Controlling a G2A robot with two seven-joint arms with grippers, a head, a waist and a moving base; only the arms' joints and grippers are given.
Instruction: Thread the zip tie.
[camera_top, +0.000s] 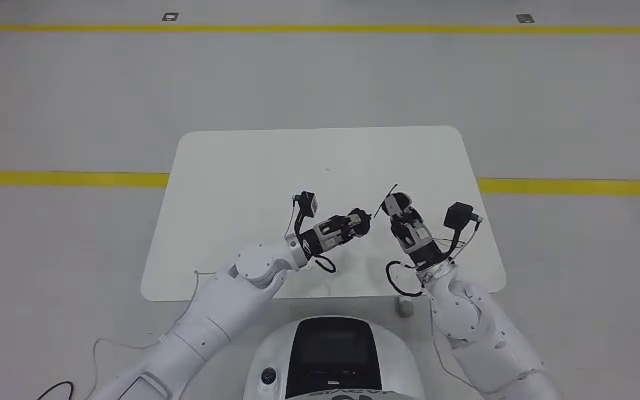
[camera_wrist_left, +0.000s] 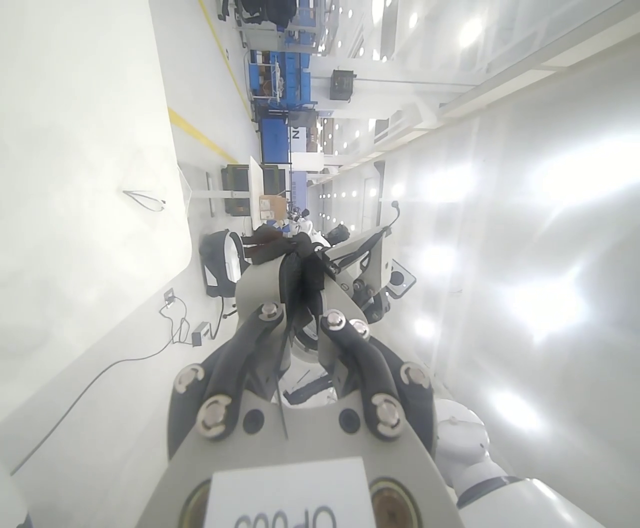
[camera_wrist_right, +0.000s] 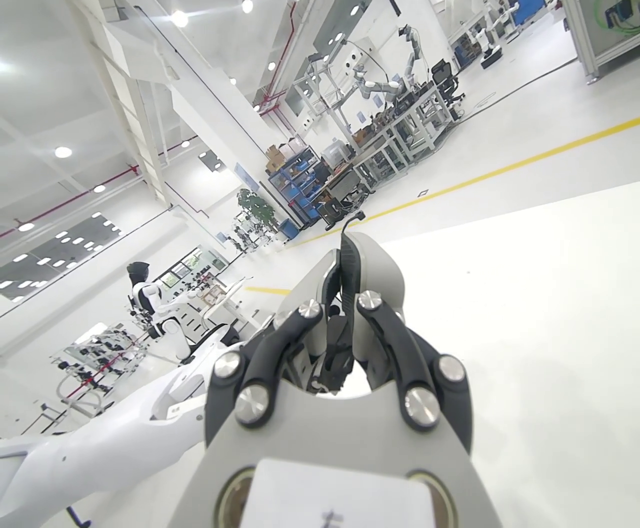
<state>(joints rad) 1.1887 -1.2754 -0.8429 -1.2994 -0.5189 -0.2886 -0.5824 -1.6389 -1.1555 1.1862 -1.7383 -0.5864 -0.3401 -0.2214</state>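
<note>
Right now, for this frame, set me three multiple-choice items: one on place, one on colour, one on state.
1. Where is the zip tie? A on the floor B pinched in the right gripper C in a box
2. What colour is the table? A white B black C yellow
3. How is the right gripper? A wide open B shut on the zip tie C shut on nothing
1 B: its head pokes out past the gripper's tip. 2 A: its top shows plain white. 3 B: both fingers close on the strip.
</note>
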